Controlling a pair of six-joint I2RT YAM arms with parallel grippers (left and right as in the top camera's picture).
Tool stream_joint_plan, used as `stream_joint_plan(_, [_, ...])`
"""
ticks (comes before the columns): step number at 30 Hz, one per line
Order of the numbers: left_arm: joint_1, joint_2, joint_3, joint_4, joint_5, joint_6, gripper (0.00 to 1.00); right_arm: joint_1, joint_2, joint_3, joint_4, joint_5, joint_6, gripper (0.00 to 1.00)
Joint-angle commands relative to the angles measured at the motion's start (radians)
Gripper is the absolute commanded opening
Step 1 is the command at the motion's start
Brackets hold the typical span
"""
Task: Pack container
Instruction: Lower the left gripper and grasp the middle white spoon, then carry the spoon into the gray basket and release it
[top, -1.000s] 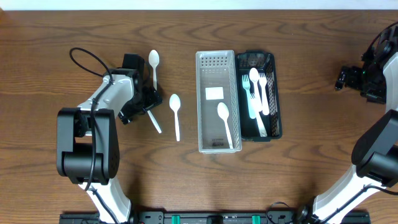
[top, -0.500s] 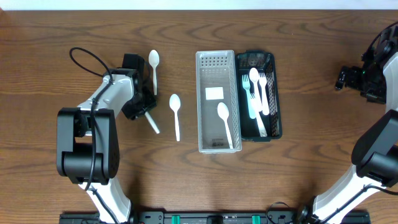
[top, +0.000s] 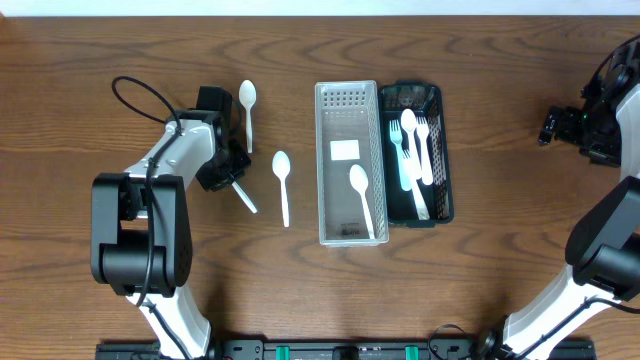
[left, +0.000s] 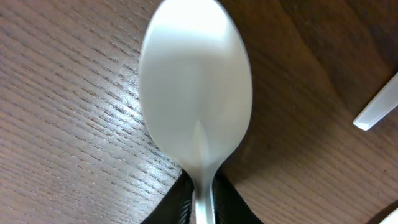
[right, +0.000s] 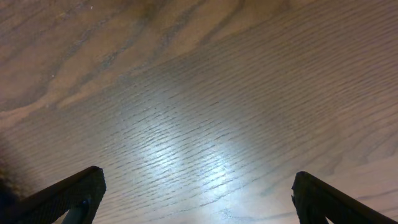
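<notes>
Swinging toward the middle of the table (top: 500, 270) is where the left arm looks most exposed to trouble. The clear tray (top: 346, 98) stands at the bench's centre with the black basket (top: 447, 170) against its right side, and its left wall could catch a handle carried low. The left gripper (left: 202, 202) is clamped on a white spoon (left: 196, 93) right at the neck, just below the bowl, so the long handle sticks out unsupported toward the near edge. Judging by these views, so short a hold could let the spoon pivot or slip. The handle's free end lies near a loose spoon (top: 283, 185), which sits between the gripper and the tray, and a careless sweep could knock it askew. A second loose spoon (top: 248, 108) lies just beside the wrist, toward the far edge.

Room is generous elsewhere, with bare wood along the near edge and across the right half. The right gripper (right: 199, 190) hovers by the right edge, jaws spread wide and holding nothing, well apart from everything. A packed spoon (top: 360, 195) already lies in the clear tray.
</notes>
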Motion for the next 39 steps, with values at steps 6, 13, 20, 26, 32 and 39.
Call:
stream_joint_plan(6, [0.005,-0.055,0.016,-0.002,-0.008,0.002,0.06,-0.006,-0.004,-0.001,0.002,0.001,-0.011,0.99])
stream_joint_plan(13, [0.005,-0.064,0.016,-0.003,-0.006,0.008,0.06,-0.006,-0.005,-0.001,0.002,0.001,-0.011,0.99])
stream_joint_plan(20, [-0.001,-0.180,0.081,-0.003,0.080,0.111,0.06,-0.006,-0.005,-0.001,0.002,0.001,-0.011,0.99])
stream_joint_plan(26, [-0.052,-0.341,0.111,-0.002,0.154,0.111,0.06,-0.006,-0.005,-0.001,0.002,0.001,-0.011,0.99])
stream_joint_plan(32, [-0.194,-0.434,0.111,0.000,0.180,0.111,0.06,-0.006,-0.005,-0.001,0.002,0.001,-0.011,0.99])
stream_joint_plan(39, [-0.378,-0.411,0.111,0.012,0.174,0.142,0.08,-0.006,-0.005,-0.001,0.002,0.001,-0.011,0.99])
